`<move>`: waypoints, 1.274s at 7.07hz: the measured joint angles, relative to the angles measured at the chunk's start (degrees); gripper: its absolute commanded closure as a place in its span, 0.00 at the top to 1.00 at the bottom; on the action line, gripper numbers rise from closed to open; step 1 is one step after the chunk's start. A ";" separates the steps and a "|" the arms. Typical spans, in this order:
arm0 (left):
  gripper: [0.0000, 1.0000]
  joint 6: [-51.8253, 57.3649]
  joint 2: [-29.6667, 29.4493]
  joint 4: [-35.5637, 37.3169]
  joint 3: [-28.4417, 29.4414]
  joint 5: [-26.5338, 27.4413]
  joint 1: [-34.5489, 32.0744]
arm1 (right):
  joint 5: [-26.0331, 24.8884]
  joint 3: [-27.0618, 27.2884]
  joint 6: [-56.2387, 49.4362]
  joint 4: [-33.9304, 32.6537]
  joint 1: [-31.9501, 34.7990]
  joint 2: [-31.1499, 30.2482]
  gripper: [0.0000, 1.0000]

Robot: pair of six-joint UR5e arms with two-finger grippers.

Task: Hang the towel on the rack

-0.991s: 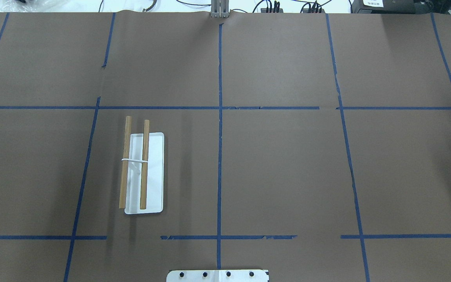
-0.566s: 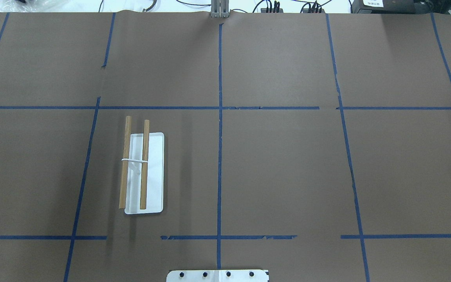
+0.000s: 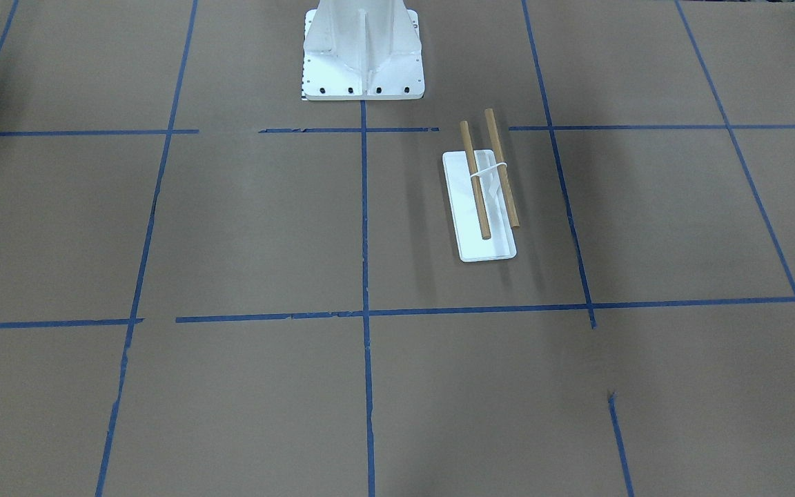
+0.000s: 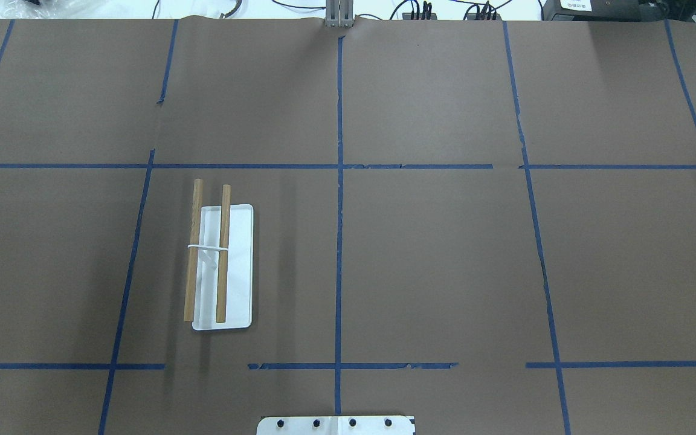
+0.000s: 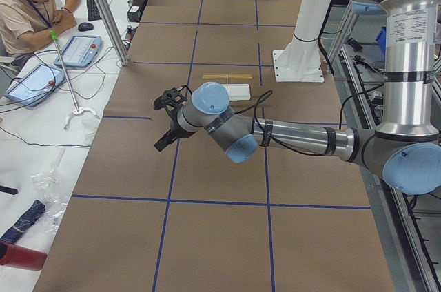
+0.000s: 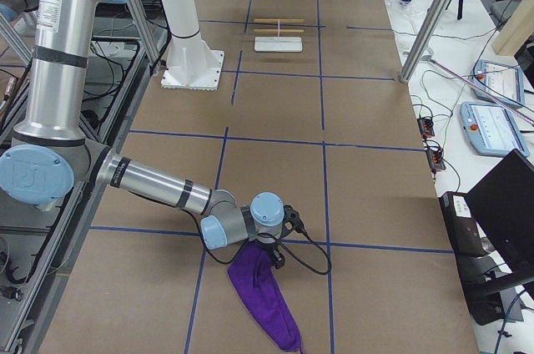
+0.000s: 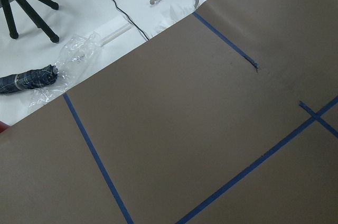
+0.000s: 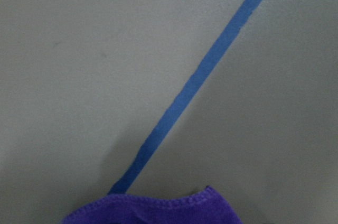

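Two bare dowels and a purple towel well apart from the rack: you are at the pickup.

Your purple towel lies bunched on the desk, far from the rack toward the robot's right end, and the right arm sits low over the towel's end nearer the rack. You cannot tell from these views whether the right jaws are closed on the cloth. The left jaws, out past the rack's other side on the left arm, are open and empty. Take the towel near one hem and lift until its tail clears the desk. Then lower it across a dowel so it drops on both sides, because the rack looks light and may slide. Torn blue tape could snag a dragged cloth. An operator sits beyond the rack, off the desk's edge.
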 measured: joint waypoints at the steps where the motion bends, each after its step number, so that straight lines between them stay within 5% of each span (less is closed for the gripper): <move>1: 1.00 0.00 -0.01 0.00 -0.06 -0.02 0.00 | 0.01 -0.27 -0.11 0.05 -0.27 -0.02 0.00; 6: 1.00 0.01 -0.13 0.00 -0.10 -0.07 0.07 | -1.80 1.11 -3.01 4.02 -0.47 -1.15 0.00; 9: 1.00 -1.25 -0.87 -0.13 -0.76 -1.55 0.08 | -1.69 13.28 -2.07 0.15 1.02 -2.31 0.00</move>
